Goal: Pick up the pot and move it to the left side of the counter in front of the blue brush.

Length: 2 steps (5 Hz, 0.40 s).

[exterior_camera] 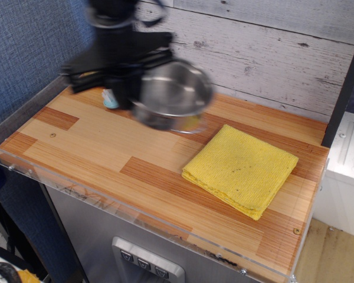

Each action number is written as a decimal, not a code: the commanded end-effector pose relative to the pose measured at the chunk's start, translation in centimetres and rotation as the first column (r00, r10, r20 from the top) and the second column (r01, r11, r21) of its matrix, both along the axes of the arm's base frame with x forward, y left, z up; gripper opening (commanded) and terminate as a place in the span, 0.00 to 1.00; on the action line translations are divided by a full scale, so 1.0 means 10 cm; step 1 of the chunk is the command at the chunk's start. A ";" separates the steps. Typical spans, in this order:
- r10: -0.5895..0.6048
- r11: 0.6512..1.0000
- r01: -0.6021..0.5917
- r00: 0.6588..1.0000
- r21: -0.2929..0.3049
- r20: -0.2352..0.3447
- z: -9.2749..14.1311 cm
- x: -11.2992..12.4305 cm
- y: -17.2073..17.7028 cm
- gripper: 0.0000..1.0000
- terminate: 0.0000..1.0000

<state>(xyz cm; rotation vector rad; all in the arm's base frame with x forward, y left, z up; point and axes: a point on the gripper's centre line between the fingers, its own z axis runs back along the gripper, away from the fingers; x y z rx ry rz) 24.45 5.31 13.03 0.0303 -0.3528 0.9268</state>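
One gripper [125, 88]: you're clamped on pot [172, 94] rim, blurred.
Pot: airborne above counter [100, 141].
Blue brush [110, 101]: at pot's 9 o'clock, mostly hidden.
Yellow cloth [242, 168]: pot's 4 o'clock.

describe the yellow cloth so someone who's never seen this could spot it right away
Look at the wooden counter in front of the whitewashed plank wall, then at its right half. The yellow cloth lies there flat and folded into a square, the only soft, bright yellow thing.

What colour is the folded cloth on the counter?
Yellow; the cloth shows clearly in the observation.image view.
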 end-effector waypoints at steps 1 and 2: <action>0.067 0.997 -0.067 0.998 0.031 -0.003 -0.09 -0.21 0.49 0.00 0.00; 0.111 0.993 -0.111 0.994 0.035 -0.017 -0.19 -0.21 0.69 0.00 0.00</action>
